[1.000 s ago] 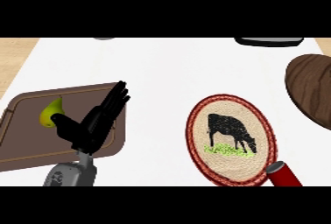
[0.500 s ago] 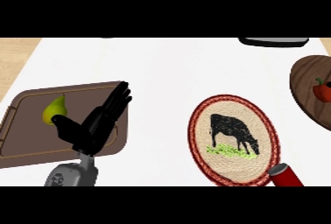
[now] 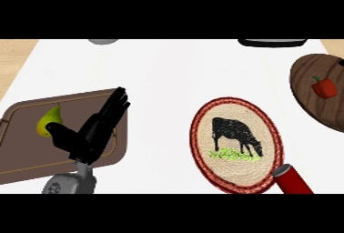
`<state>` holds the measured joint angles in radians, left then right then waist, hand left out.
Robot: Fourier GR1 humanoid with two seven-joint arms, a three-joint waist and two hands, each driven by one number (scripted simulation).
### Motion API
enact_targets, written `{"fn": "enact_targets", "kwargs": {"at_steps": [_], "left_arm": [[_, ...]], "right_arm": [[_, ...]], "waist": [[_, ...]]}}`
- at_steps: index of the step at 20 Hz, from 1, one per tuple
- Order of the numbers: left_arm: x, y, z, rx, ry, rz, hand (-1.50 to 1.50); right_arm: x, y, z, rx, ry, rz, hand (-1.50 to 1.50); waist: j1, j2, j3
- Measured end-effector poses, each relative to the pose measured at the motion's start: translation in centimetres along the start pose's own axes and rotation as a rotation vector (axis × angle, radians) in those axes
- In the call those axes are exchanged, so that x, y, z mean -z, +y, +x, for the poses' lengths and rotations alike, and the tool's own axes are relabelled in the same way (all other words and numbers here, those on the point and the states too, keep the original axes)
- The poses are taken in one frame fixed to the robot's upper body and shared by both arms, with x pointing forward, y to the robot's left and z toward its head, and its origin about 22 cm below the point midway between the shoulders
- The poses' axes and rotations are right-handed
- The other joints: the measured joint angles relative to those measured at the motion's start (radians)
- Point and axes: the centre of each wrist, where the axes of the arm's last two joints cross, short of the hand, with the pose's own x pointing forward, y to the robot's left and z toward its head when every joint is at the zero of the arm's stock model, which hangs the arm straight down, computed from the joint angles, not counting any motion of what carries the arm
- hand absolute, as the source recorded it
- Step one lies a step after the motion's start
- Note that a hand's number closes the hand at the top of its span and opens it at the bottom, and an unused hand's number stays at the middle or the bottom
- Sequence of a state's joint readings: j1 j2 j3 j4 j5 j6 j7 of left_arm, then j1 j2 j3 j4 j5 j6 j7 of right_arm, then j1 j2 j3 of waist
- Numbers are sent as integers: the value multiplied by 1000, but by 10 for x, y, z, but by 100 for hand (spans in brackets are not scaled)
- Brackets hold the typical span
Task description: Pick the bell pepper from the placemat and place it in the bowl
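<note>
A small red bell pepper lies inside the dark wooden bowl at the right edge of the head view. The oval woven placemat with a black cow picture lies left of the bowl, and nothing rests on it. My left hand stands open at the lower left, fingers straight and pointing up and away, holding nothing. It is far from both the placemat and the bowl. My right hand shows only as a black fingertip at the right edge, over the bowl.
A brown tray lies under my left hand, with a yellow-green pear on it just left of the thumb. A red cylinder lies at the placemat's lower right. A grey object and a black one sit at the far edge.
The whole scene has slid left in the view, bringing more of the bowl into sight, now with the red pepper inside. The left hand stays open above the tray.
</note>
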<state>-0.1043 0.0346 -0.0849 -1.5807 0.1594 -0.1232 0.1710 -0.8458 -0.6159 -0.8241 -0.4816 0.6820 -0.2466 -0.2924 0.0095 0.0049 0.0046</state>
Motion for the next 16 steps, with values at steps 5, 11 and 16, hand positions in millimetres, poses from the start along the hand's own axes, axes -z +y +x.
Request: {"fn": "enact_targets", "kwargs": {"at_steps": [5,11,16], "left_arm": [[-5,3,-2,1,13,30,0],[-11,8,-4,-5,28,65,0],[-15,19,-5,-8,33,107,0]], "right_arm": [[-12,-15,-22,199,-121,-36,-150],[-47,-36,-57,337,-211,-38,-150],[-101,-49,-95,366,-269,-2,150]], "waist": [[-29,-13,-3],[-71,-28,-7],[-107,-37,-10]]}}
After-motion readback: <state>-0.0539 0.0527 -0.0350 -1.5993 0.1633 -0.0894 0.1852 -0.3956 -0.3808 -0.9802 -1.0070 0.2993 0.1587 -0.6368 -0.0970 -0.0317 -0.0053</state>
